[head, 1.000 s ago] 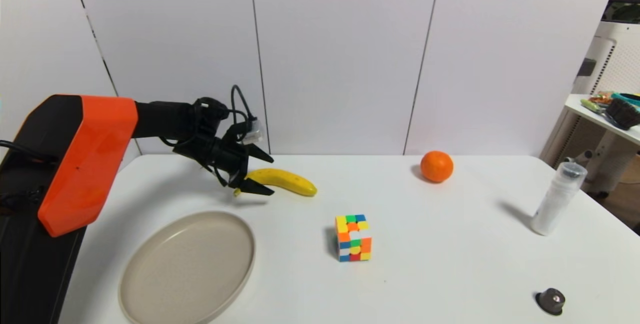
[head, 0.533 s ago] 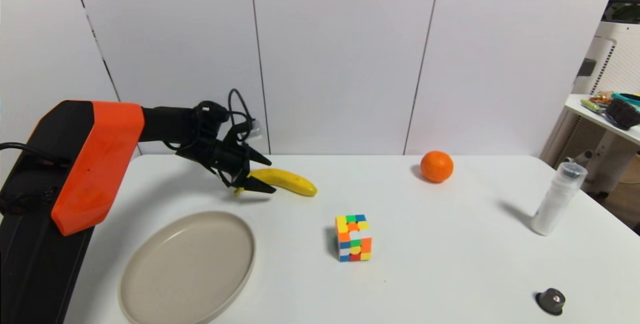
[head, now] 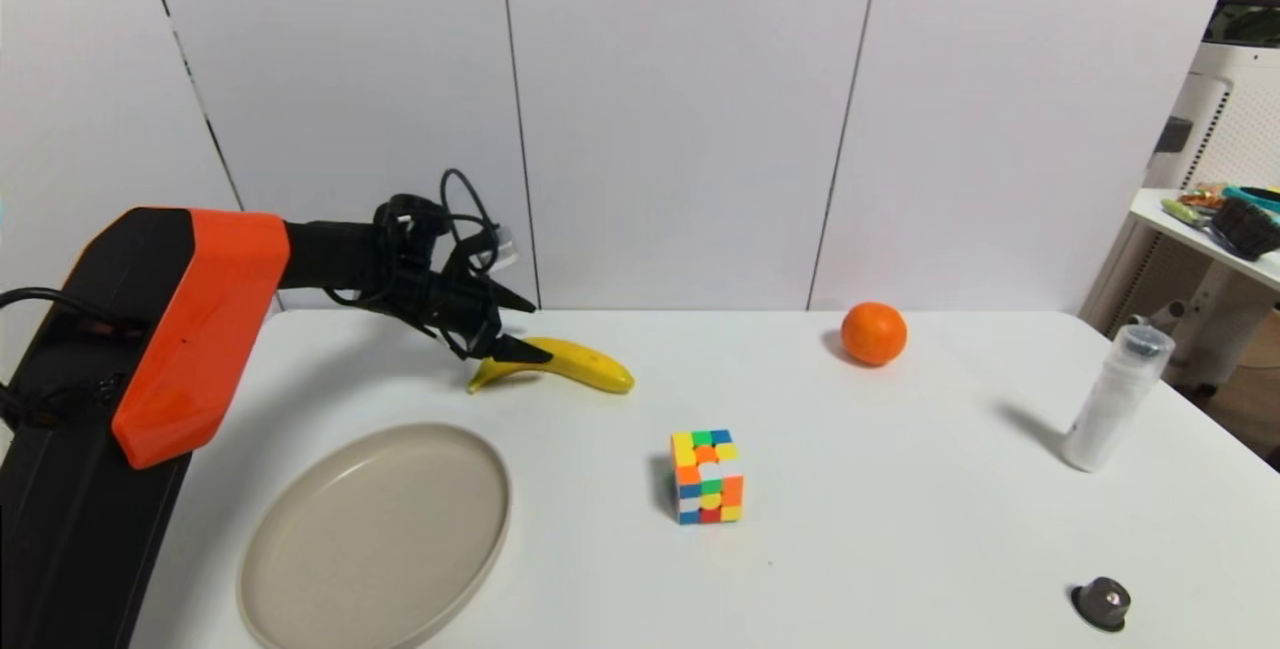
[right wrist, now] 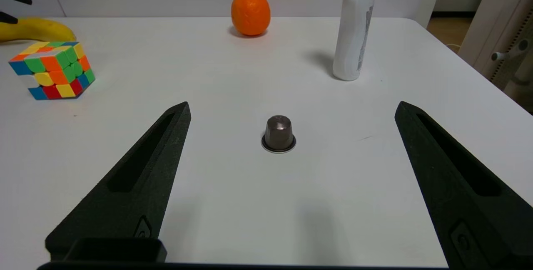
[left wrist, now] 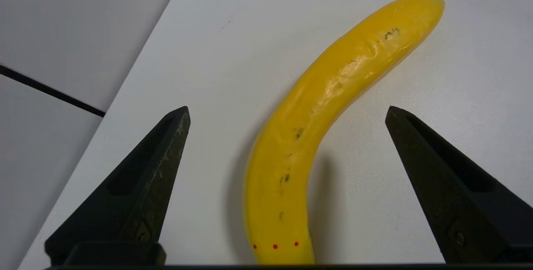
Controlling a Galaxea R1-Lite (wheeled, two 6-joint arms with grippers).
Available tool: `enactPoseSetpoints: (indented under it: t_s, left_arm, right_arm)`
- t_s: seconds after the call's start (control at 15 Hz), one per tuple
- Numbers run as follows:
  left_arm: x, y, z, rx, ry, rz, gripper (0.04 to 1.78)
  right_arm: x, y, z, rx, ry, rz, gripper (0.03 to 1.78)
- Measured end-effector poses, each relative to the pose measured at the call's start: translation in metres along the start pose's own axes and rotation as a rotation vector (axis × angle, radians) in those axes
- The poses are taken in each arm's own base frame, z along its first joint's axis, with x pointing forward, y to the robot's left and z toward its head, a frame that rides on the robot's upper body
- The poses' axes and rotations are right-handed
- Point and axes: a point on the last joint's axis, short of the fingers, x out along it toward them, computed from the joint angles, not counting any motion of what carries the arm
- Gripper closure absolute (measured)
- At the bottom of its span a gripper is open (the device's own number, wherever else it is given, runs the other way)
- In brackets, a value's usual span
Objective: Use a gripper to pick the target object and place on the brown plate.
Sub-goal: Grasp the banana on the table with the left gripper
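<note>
Now | left claw [head: 525, 329] spread wide, astride banana [left wrist: 316, 112] lying on tabletop [head: 900, 489] behind beige plate [head: 375, 534] | judged: lower further, centre fingers [left wrist: 141, 187] on thick middle, pinch gently | right claw [right wrist: 287, 182] released, parked short of a small metal capsule [right wrist: 278, 133].

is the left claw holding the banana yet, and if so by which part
Nothing is held. The left gripper is open, its fingers apart on either side of the banana, which lies on the table. The right gripper is open too, holding nothing.
</note>
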Motion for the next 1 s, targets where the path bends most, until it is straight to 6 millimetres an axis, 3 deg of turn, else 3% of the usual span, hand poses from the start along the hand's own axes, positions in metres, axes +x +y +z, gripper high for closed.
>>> enactPoseSetpoints:
  t_s: [0.8, 1.0]
  left_arm:
    - [0.014, 0.002, -0.023, -0.04, 0.042, -0.017, 0.13]
    - [0.015, 0.001, -0.025, -0.044, 0.049, -0.019, 0.6]
  right_arm:
    - [0.0, 0.0, 0.0, -0.001, 0.0, 0.001, 0.12]
    - [0.0, 0.0, 0.0, 0.0, 0.001, 0.0, 0.12]
